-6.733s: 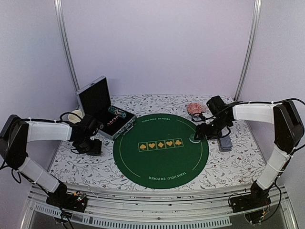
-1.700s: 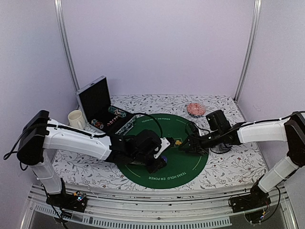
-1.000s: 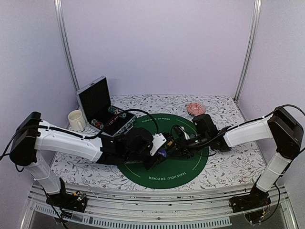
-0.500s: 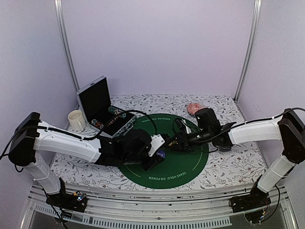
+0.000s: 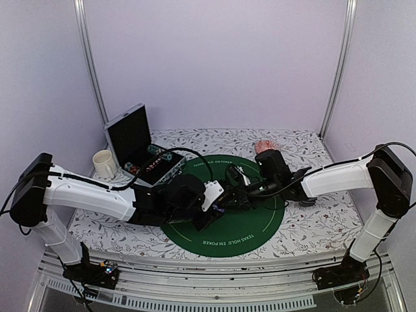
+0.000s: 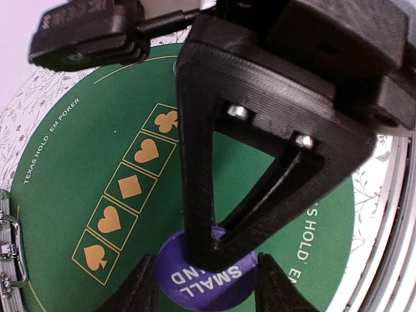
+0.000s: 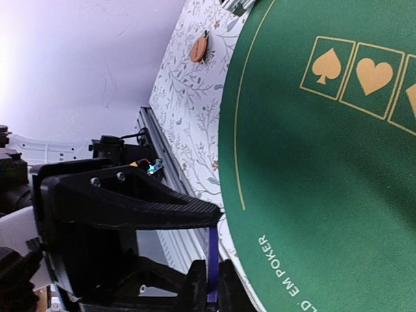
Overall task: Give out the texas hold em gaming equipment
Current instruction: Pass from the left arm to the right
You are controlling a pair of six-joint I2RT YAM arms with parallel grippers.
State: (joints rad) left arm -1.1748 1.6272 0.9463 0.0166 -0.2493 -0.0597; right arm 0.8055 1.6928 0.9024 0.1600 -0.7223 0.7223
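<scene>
Two arms in white tubular shells [image 5: 84, 188] with black joints [image 5: 29, 192], thin black cables [image 5: 192, 155], and black triangular layered-plastic fingers [image 6: 195, 162] fastened by silver screws [image 6: 237, 112].

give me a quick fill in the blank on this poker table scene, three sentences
1. The word visible on the purple disc held in the left gripper is ____.
2. On the green mat, the middle of the five suit symbols is a ____.
3. In the top view, the white mug stands just ____ of the open black case.

Missing words: SMALL; diamond; left
</scene>
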